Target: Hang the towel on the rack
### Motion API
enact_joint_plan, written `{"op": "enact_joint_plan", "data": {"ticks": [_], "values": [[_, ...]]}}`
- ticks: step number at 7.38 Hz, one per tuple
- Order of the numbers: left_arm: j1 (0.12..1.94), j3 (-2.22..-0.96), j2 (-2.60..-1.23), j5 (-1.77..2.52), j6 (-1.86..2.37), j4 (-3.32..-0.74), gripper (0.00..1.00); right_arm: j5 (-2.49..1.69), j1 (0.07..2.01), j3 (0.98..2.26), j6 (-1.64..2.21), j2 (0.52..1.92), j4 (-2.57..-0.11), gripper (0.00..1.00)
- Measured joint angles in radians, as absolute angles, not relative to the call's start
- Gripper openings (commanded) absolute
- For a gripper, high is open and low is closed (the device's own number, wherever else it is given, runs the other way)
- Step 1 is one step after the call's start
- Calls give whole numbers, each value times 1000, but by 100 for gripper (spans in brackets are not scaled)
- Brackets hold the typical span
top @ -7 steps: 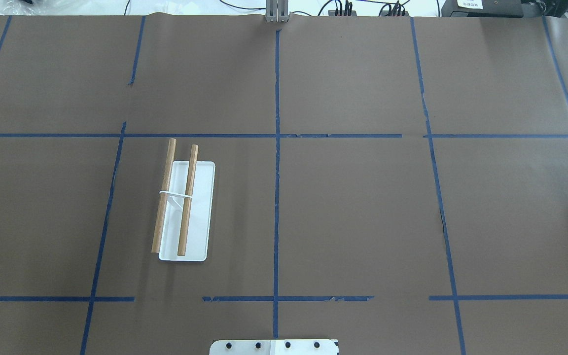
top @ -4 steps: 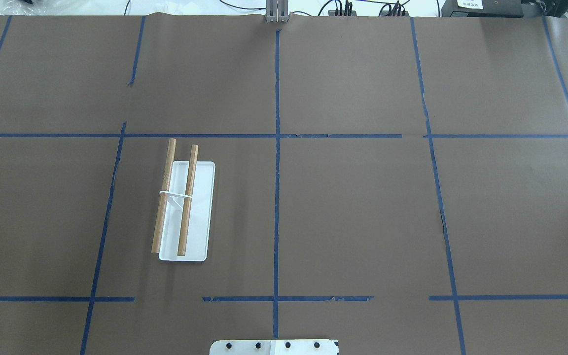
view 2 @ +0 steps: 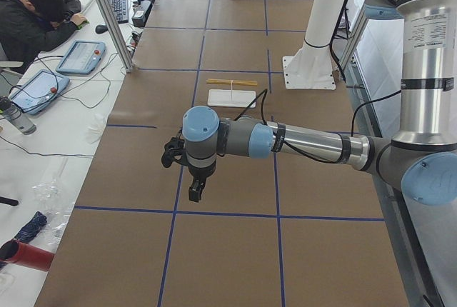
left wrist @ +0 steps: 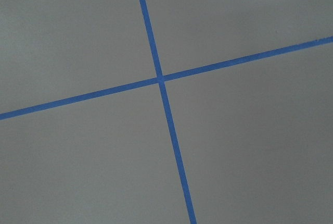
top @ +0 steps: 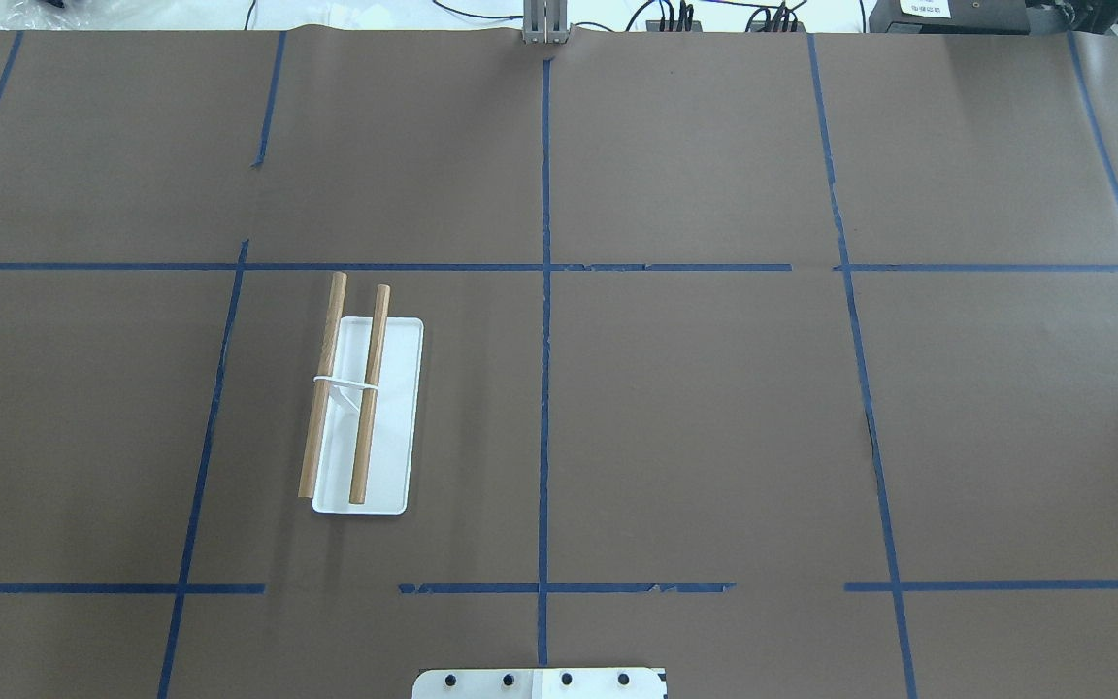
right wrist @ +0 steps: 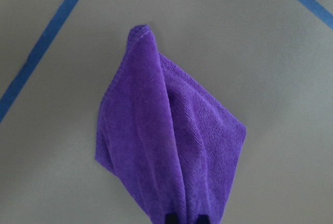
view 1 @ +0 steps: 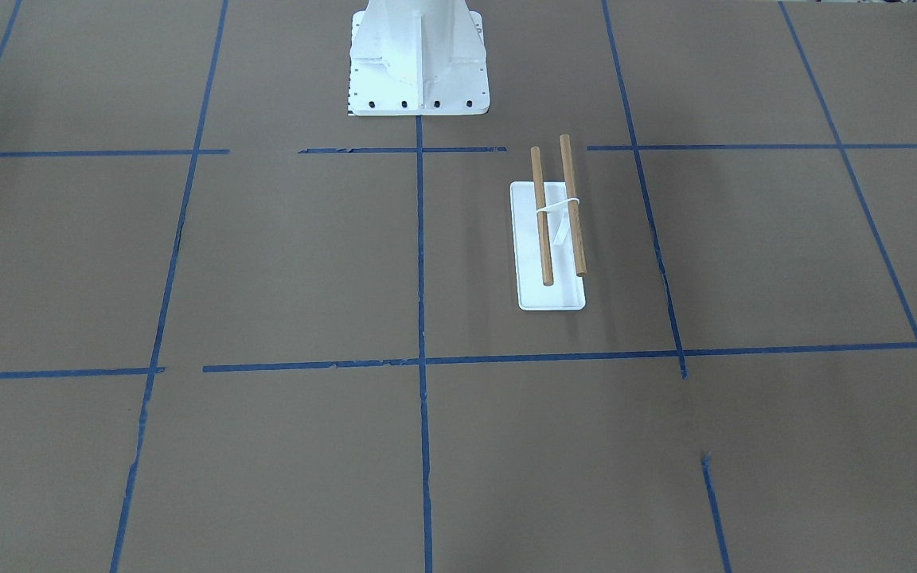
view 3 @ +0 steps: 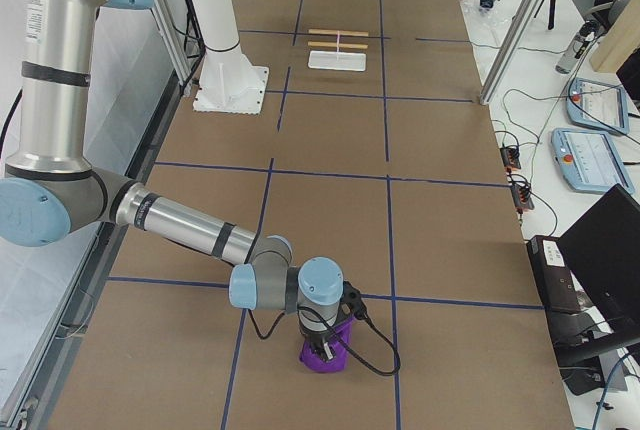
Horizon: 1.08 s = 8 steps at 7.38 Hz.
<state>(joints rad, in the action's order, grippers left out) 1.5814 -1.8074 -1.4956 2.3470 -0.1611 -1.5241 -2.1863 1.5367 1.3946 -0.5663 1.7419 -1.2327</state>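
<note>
Front-facing view: the rack (view 1: 552,239) stands bare on the table (view 1: 267,263), about two o'clock from frame centre, with no arm near it.

Overhead: the rack (top: 365,398) sits toward nine o'clock. Nothing here has shifted over the last second, and the dowels are empty, so no hanging has begun.

Left side view: the left gripper (view 2: 195,191) hangs over bare table, well apart from the rack. Spread or pressed together, I cannot tell.

Right side view: the right gripper (view 3: 324,342) is on the towel (view 3: 325,358) at six o'clock, with the rack far off at twelve.

Left wrist: only blue tape (left wrist: 158,78).

Right wrist: dark fingertips (right wrist: 169,218) close on the towel (right wrist: 171,146) at six o'clock, the cloth peaking toward eleven. My read is that the grasp is still closing and a long carry to the rack lies ahead.
</note>
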Motion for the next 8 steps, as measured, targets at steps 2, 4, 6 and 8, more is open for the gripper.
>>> {"op": "enact_joint_plan", "data": {"ticks": [2,4,6,8], "values": [[1582,-1813,-1497,2346,-162,-1526,100,-2195,1529,1439,-566,1743,-1236,0],[1582,-1832,-1519,2342,-161,-1526,100,-2205,1499,1550,-564,1737,-1248,0],[1582,-1832,-1584,2341,-158,-1544,100,-2230,1405,1646,-527,1649,-1251,0],[1580,-1816,-1646,2339,-134,-1635,100,-2284,1319,1688,-415,1522,-1255,0]]}}
